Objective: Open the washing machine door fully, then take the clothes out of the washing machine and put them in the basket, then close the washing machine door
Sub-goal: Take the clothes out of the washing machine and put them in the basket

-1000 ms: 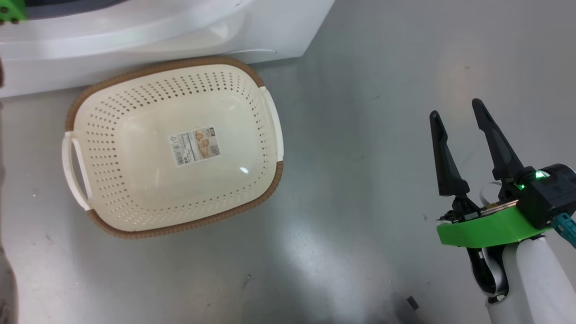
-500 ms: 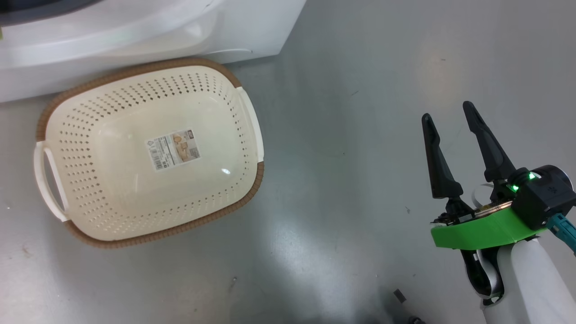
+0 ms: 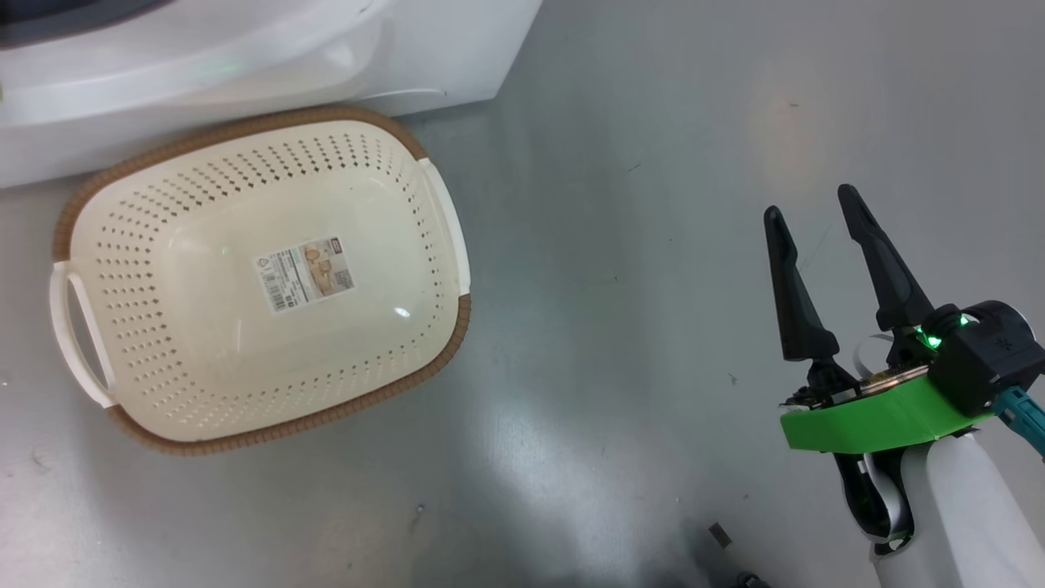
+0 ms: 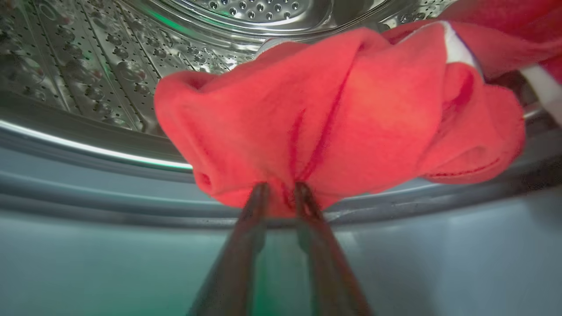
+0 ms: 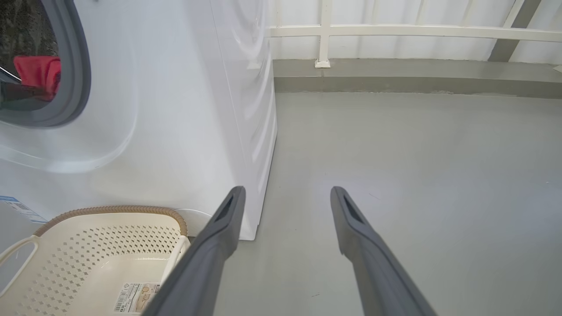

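Observation:
In the left wrist view my left gripper (image 4: 282,189) is pinched on a fold of the red clothes (image 4: 342,109), which bulge over the lip of the steel drum (image 4: 79,70) and its grey rubber ring (image 4: 88,193). The right wrist view shows the white washing machine (image 5: 175,109) with the red clothes (image 5: 39,72) in its round opening. The cream basket (image 3: 459,325) stands empty on the floor against the washing machine (image 3: 245,57); the basket (image 5: 88,245) also appears under the right wrist. My right gripper (image 3: 808,202) hangs open over bare floor, right of the basket. The washing machine door is out of view.
Grey floor (image 3: 637,245) spreads right of the basket and the machine. A low kerb with a white railing (image 5: 395,30) runs along the far side. A small dark scrap (image 3: 718,532) lies on the floor near my right arm.
The head camera has turned, so basket and machine sit further left in the picture. A green piece of the left arm at the top left corner has left the picture. The right gripper stays open.

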